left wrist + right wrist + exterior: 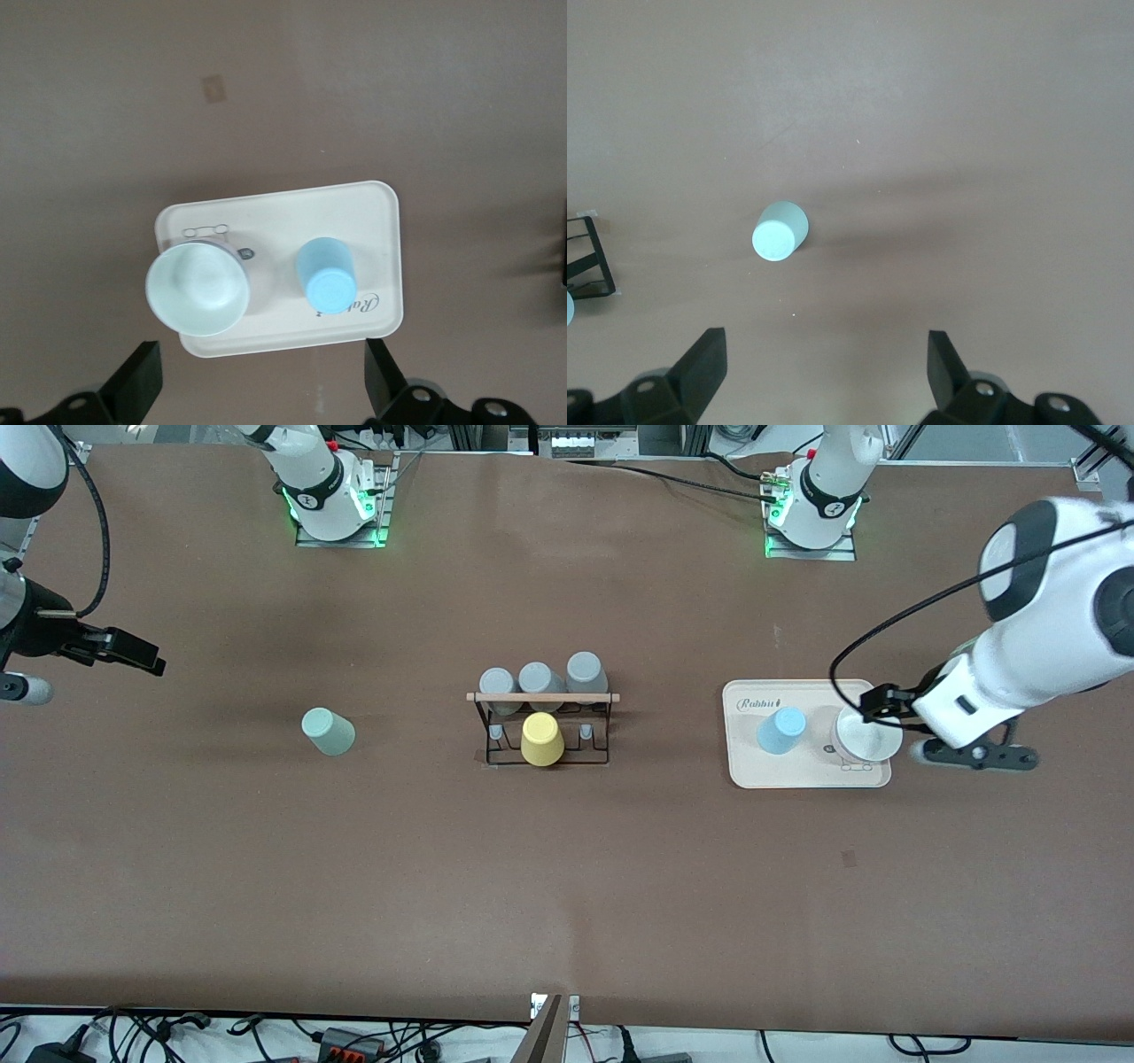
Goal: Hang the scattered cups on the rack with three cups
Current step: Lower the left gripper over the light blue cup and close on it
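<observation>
The pale mint green cup point(328, 732) stands base up on the bare table toward the right arm's end; it also shows in the right wrist view point(780, 232). My right gripper point(133, 654) point(824, 354) is open and empty, in the air off to the side of it. The light blue cup point(780, 730) point(326, 274) stands base up on a cream tray point(753, 771) point(266, 212). My left gripper point(873, 707) point(261, 367) is open and empty, up in the air by the tray. The black wire rack point(496, 757) with its wooden rod point(611, 697) stands mid-table.
Three grey cups point(540, 682) hang along the rack's rod and a yellow cup point(541, 739) sits on its side nearer the front camera. A pale open bowl point(864, 735) point(197, 289) stands on the tray beside the blue cup. A corner of the rack point(589, 261) shows in the right wrist view.
</observation>
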`<state>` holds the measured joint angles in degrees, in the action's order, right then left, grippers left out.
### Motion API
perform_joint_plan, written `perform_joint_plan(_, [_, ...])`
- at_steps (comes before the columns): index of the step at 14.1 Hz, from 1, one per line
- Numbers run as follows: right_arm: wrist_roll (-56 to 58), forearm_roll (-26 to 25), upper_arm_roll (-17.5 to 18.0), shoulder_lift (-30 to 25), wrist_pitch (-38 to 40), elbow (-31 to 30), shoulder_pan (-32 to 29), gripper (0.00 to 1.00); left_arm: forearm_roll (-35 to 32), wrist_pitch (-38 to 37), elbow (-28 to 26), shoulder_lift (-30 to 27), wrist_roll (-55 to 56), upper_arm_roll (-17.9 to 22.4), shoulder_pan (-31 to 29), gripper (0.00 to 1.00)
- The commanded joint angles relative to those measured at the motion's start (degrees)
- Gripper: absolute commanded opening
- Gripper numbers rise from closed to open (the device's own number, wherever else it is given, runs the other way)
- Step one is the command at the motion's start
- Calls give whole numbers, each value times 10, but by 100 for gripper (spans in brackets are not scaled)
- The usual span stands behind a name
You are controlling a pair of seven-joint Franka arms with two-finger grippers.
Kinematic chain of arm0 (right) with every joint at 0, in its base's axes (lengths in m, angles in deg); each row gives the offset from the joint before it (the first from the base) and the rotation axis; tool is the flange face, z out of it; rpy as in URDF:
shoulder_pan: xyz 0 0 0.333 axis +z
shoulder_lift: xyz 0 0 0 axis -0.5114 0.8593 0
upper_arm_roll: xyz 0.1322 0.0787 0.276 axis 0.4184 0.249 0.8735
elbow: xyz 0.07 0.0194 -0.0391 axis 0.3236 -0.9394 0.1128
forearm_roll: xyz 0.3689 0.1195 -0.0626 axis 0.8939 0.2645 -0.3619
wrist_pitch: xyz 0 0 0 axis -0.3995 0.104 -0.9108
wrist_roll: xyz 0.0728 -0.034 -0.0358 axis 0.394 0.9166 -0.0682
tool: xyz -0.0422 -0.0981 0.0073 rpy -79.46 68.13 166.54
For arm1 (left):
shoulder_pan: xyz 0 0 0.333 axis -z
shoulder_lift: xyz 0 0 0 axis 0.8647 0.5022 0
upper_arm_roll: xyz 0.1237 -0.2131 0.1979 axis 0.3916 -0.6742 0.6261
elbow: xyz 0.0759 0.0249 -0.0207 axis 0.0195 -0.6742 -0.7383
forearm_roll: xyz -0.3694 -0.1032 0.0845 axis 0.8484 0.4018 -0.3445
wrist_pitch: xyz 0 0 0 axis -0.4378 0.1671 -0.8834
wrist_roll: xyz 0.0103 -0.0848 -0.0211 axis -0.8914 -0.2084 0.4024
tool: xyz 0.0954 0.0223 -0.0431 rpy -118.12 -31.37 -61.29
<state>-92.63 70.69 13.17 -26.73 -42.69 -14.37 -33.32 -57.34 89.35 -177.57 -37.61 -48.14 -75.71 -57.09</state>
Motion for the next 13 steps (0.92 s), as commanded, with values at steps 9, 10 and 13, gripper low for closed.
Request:
perform_joint_plan(9, [-8, 0, 1, -36, -9, -61, -3, 100, 12, 225, -179, 55, 41, -47, 0, 100])
perform_joint_plan(10, [-8, -1, 1, -37, -9, -64, -3, 100, 12, 225, -182, 56, 47, -54, 0, 100])
perform_joint_plan(13, [-8, 0, 1, -43, -10, -72, -1, 100, 10, 224, -194, 61, 46, -55, 0, 100])
